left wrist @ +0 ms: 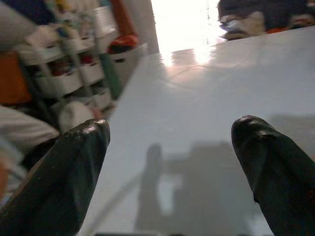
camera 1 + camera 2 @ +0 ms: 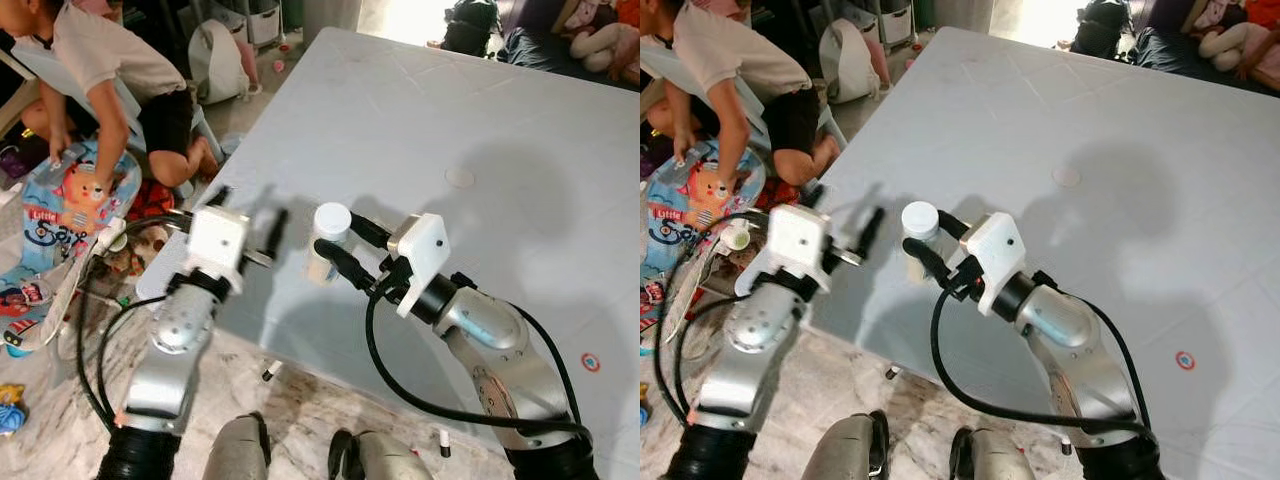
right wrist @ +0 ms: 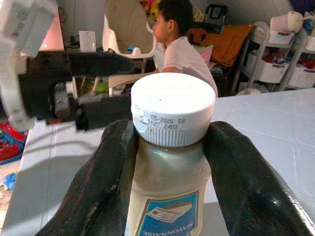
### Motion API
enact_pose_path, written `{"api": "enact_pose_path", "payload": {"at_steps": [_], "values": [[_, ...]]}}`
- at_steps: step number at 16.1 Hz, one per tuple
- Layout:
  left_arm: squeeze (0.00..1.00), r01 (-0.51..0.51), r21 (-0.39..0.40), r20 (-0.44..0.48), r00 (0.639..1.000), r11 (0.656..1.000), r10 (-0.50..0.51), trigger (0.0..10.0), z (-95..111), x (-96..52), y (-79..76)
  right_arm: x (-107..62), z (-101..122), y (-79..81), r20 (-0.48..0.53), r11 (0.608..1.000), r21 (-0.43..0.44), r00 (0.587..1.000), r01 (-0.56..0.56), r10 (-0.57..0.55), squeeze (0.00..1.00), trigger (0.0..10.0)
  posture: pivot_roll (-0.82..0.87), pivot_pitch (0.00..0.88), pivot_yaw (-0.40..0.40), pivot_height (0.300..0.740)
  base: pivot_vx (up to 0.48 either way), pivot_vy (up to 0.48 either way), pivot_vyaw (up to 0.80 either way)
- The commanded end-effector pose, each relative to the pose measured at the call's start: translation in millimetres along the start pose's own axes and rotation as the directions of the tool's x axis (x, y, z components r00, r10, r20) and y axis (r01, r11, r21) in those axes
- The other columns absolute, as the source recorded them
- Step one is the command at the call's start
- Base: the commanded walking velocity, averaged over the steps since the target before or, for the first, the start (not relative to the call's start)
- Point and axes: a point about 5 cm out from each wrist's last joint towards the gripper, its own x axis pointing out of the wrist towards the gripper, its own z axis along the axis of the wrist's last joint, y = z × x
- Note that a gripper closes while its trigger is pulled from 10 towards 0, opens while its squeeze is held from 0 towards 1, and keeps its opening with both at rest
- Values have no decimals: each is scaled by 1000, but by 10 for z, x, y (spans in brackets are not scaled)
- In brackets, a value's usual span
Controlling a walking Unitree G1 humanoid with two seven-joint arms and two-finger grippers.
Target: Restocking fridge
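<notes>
A large pale grey table (image 2: 420, 110) takes most of the scene. On it, at the right of the middle, lies a small round disc (image 2: 459, 177), and near the right edge a small red and white ring sticker (image 2: 591, 362). At the far left a person (image 2: 110, 70) in a white shirt bends over a colourful mat (image 2: 62, 205) on the floor. Behind stands a white bag (image 2: 215, 60).

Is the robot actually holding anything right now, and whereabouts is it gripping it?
Yes. The right end effector holds a mayonnaise jar, its fingers pressed on the jar's shoulders just under the white lid. The left end effector is open and empty.
</notes>
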Motion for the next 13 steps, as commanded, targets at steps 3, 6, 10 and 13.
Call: {"api": "enact_pose_path", "payload": {"at_steps": [3, 6, 10, 13], "values": [[0, -122, 120, -10, 992, 985, 124, 10000, -27, 30, 234, -5, 47, -17, 28, 999, -30, 999, 19, -18, 0, 10000, -19, 93, -36, 740, 0, 0, 0], [0, -211, 116, -37, 975, 970, 217, 10000, -69, 42, 406, -5, 45, -16, 33, 999, -31, 999, 32, -31, 0, 10000, -24, 93, -32, 740, 0, 0, 0], [0, -196, 118, -57, 977, 973, 204, 10000, -137, -34, 419, -38, 20, -57, 21, 998, -31, 998, 57, -57, 173, 10000, -23, 94, -30, 740, 0, 0, 0], [0, -190, 102, -55, 979, 976, 196, 10000, -130, -17, 392, -34, 31, -75, 28, 997, -34, 997, 73, -72, 1000, 10000, -27, 95, -27, 740, 0, 0, 0]]}}
